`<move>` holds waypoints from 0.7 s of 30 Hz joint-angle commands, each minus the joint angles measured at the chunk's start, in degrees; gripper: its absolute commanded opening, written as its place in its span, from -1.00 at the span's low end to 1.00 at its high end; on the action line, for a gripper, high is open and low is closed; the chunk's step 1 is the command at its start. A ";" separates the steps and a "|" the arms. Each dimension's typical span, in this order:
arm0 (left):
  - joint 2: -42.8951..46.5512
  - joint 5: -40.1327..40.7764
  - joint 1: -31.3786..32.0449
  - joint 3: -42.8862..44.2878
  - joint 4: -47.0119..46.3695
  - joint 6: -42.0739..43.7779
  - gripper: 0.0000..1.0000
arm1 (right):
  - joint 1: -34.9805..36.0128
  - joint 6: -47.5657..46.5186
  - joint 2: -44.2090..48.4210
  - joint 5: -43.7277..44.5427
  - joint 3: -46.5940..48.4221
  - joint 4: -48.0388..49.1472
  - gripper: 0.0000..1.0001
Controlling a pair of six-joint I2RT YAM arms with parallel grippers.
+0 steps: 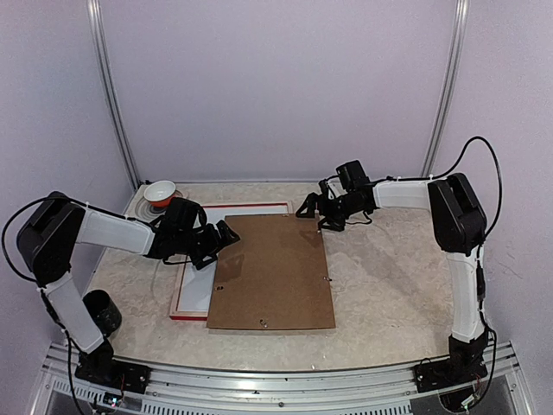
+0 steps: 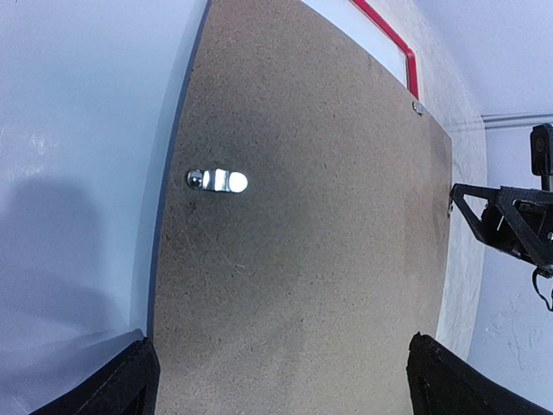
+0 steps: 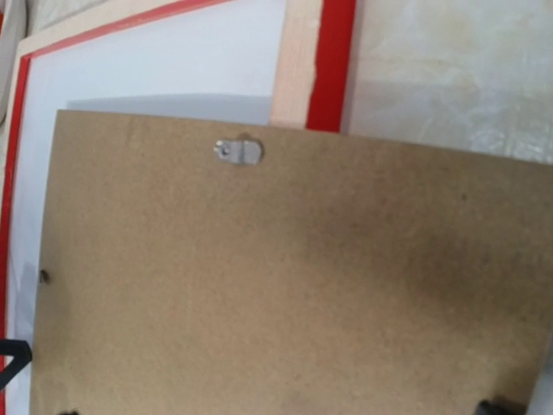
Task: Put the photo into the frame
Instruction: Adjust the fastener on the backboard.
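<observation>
Lying back-up, frame (image 1: 180,294) has long axis near-far; L claw (image 1: 219,246) & R claw (image 1: 313,216) released.

Lilac walls (image 1: 276,86), beige marbled table (image 1: 389,290), metal posts (image 1: 113,104)

A brown backing board (image 2: 302,259) fills most of the view, with a small metal tab (image 2: 218,181) near its left edge. It overlaps the photo (image 2: 86,130), white back up. The frame (image 2: 389,39) shows red beyond. The left gripper (image 2: 285,389) has its jaws wide apart.

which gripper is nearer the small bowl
Left. The left gripper sits just right of the bowl; the right gripper is far off to its right, across the frame.
</observation>
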State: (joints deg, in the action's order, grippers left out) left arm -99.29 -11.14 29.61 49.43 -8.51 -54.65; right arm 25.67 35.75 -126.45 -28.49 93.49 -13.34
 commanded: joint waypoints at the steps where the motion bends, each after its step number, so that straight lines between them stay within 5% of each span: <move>1: -1.09 -0.99 0.28 0.06 -0.87 -0.14 0.98 | 0.43 -1.22 -0.64 -0.89 1.30 -0.45 0.98; 21: -0.14 -1.19 0.01 -0.47 -0.96 -0.20 0.98 | 2.65 -10.37 16.66 2.06 -14.07 -5.38 0.99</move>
State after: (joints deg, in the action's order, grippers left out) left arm -99.31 -11.14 29.58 49.43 -8.54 -54.70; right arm 26.61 29.67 -115.33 -27.44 82.98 -16.03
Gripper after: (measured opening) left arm 0.989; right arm 0.993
